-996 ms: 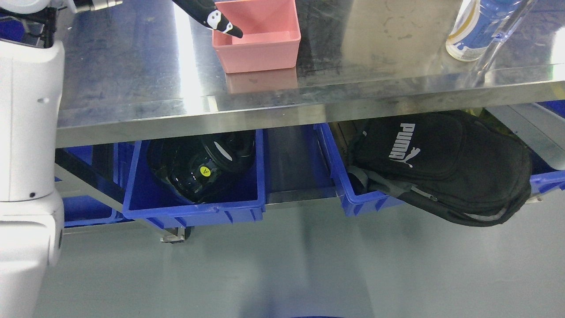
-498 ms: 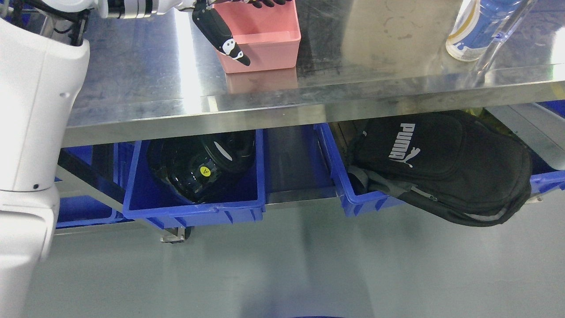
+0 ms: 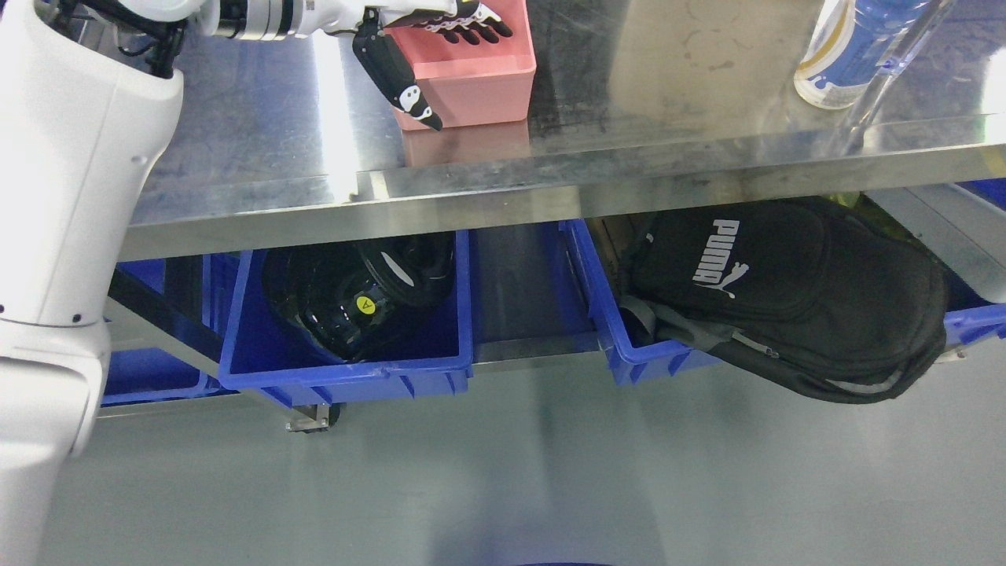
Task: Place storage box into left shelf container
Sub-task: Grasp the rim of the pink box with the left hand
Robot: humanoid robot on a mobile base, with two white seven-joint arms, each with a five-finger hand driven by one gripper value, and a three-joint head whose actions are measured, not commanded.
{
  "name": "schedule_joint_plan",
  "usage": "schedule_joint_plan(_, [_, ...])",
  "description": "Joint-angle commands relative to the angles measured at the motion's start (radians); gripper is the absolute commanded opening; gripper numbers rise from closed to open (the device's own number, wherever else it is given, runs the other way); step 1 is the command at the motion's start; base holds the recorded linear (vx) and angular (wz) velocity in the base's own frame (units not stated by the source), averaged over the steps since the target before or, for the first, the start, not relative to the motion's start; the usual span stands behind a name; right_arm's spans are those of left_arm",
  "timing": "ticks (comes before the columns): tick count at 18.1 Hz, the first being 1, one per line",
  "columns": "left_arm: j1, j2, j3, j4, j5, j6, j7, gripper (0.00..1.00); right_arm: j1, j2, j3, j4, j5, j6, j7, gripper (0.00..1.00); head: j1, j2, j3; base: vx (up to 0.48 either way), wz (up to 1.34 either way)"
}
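Place: we take this for a workshop or storeroom.
Evidence: we see a stainless steel table (image 3: 668, 157), blue shelf bins (image 3: 346, 369) beneath, grey coated floor (image 3: 550, 487).

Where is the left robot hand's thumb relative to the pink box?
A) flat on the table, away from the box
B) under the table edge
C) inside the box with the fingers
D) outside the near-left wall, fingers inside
D: the left robot hand straddles the pink box, with the thumb running down the outer wall and the fingers over the rim inside.
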Motion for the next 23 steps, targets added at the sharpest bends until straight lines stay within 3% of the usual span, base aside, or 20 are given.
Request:
schedule_joint_plan(1, [-0.082,-0.140,-0.050,0.256,-0.052,-0.004,-0.003,0.91,-0.003,-0.017,0.000,-0.017,-0.021,0.000,-0.001,1.00,0.0000,0.000,0.000,0.000,0.00])
schedule_joint_plan(5, [-0.091,-0.213,-0.054,0.325,-0.083,-0.004,-0.031,0.88,-0.003,-0.017,0.000,-0.017,-0.021,0.000,-0.001,1.00,0.0000,0.000,0.000,0.000,0.00])
schedule_joint_plan(10, [-0.090,-0.213,-0.099,0.344,-0.084,-0.007,-0.044,0.85,-0.003,-0.017,0.000,-0.017,-0.021,-0.002,-0.001,1.00,0.0000,0.000,0.000,0.000,0.00])
schedule_joint_plan(14, [-0.090,-0.197,-0.082,0.379,-0.083,-0.059,-0.069,0.63,-0.005,-0.017,0.000,-0.017,-0.021,0.000,-0.001,1.00,0.0000,0.000,0.000,0.000,0.00])
schedule_joint_plan(16, [-0.088,-0.196,-0.015,0.437,-0.083,-0.180,-0.069,0.40,-0.005,-0.017,0.000,-0.017,-0.021,0.000,-0.001,1.00,0.0000,0.000,0.000,0.000,0.00])
schedule_joint_plan(18, [-0.072,-0.188,0.080,0.529,-0.087,-0.440,-0.064,0.06,-0.005,-0.017,0.000,-0.017,-0.021,0.000,-0.001,1.00,0.0000,0.000,0.000,0.000,0.05])
schedule_joint_plan(19, [-0.062,-0.191,0.125,0.575,-0.087,-0.514,-0.064,0.00,-0.005,-0.017,0.000,-0.017,-0.021,0.000,-0.001,1.00,0.0000,0.000,0.000,0.002,0.03])
schedule_joint_plan(23, [-0.053,-0.202,0.211,0.600,-0.090,-0.527,-0.052,0.00,-0.003,-0.017,0.000,-0.017,-0.021,0.000,-0.001,1.00,0.0000,0.000,0.000,0.000,0.01])
